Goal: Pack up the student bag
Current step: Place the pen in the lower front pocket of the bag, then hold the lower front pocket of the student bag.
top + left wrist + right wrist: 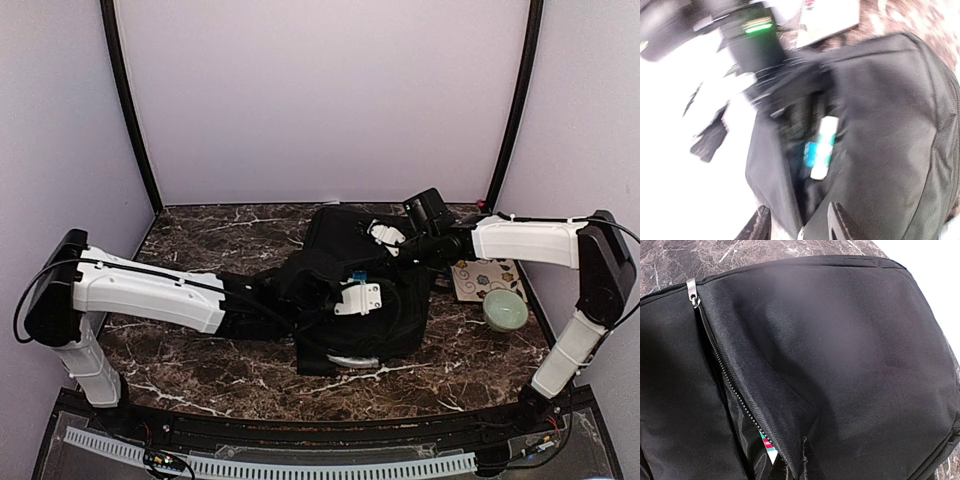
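The student bag [385,315], a large black backpack, lies in the middle of the table with its zip open. My left gripper [355,290] hovers over the opening. In the left wrist view its fingers [840,222] stand apart on either side of the bag's opening edge [785,200], above a white, green and blue item [822,147] inside. My right gripper [390,240] is at the edge of the bag's opening. In the right wrist view the gripper [790,472] is mostly hidden by bunched black fabric [840,365] beside the zip [725,375] and its pull [691,292].
A pale green bowl [505,310] and a flower-patterned white card [487,275] lie to the right of the bag, under the right arm. Something white [350,360] shows at the bag's near edge. Walls close in the table on three sides.
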Controlling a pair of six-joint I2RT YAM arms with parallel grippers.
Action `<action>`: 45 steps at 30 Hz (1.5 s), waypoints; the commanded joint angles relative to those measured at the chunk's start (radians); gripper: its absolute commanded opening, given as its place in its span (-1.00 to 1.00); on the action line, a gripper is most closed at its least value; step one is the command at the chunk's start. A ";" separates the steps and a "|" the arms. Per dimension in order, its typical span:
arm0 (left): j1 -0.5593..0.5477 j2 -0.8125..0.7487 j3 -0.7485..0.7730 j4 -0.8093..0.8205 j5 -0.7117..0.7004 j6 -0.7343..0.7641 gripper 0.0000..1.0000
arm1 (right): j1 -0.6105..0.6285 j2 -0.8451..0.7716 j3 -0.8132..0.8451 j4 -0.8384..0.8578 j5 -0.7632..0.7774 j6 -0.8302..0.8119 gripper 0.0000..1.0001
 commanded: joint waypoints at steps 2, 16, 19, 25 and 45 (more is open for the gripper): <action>0.098 -0.157 -0.015 -0.223 0.049 -0.473 -0.13 | 0.019 0.019 0.020 0.004 -0.102 0.005 -1.00; 0.500 -0.165 -0.048 -0.274 0.562 -1.242 -0.11 | 0.071 0.135 0.089 -0.302 -0.264 -0.194 -0.62; 0.592 -0.185 -0.159 -0.166 0.716 -1.352 -0.08 | 0.089 0.156 0.133 -0.376 -0.250 -0.227 -0.47; 0.647 -0.163 -0.257 -0.024 0.879 -1.430 -0.06 | 0.110 0.124 0.271 -0.526 -0.227 -0.289 -0.16; 0.666 -0.157 -0.475 0.182 0.976 -1.636 -0.17 | 0.334 0.447 0.658 -0.327 -0.002 -0.027 -0.46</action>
